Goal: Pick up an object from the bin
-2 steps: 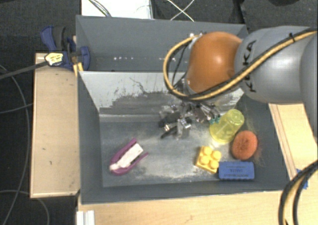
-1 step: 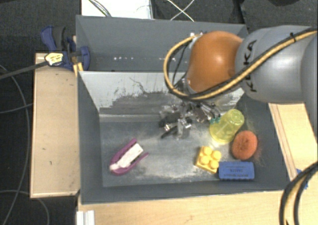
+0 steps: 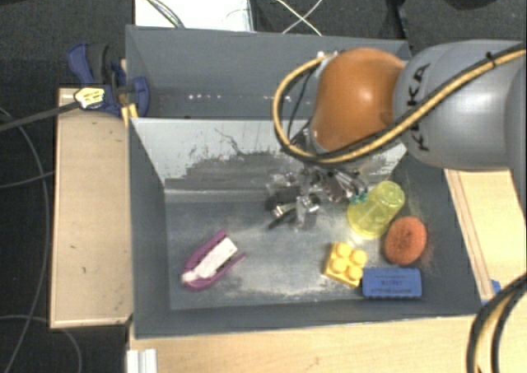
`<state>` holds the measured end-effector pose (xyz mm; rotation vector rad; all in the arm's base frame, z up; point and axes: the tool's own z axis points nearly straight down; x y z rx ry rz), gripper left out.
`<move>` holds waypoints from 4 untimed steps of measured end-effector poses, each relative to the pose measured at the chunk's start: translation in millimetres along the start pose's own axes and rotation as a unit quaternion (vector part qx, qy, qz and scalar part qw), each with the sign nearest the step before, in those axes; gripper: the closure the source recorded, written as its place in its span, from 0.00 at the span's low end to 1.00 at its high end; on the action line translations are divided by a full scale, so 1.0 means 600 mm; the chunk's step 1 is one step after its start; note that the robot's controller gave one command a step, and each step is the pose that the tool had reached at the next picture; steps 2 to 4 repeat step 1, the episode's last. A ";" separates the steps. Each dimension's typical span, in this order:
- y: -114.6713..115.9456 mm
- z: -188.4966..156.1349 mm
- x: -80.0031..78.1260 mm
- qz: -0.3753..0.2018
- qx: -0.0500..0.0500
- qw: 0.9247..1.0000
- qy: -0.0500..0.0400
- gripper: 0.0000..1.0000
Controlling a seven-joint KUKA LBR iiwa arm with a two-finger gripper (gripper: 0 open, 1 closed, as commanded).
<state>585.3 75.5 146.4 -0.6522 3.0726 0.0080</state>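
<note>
Hovers with end effector [image 3: 296, 205] low over the bin's [image 3: 150, 223] bare floor, just left of a yellow-green cup [image 3: 375, 208] (spread or pressed together: cannot tell), probably for an uncluttered approach.

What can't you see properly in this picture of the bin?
In the camera view:
- Blue block: its label is too small to read.
- Purple-and-white thing: too small to tell what it is.
- Yellow-green cup: its left edge is covered by the gripper.
- Bin: its back right part is hidden by the orange cover.
</note>
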 end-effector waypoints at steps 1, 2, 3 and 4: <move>0.000 -0.033 -0.002 0.000 0.000 1.000 -0.001 1.00; 0.000 -0.033 -0.002 0.000 0.000 1.000 -0.001 1.00; 0.000 -0.033 -0.002 0.000 0.000 1.000 -0.001 1.00; 0.000 -0.033 -0.002 0.000 0.000 1.000 -0.001 1.00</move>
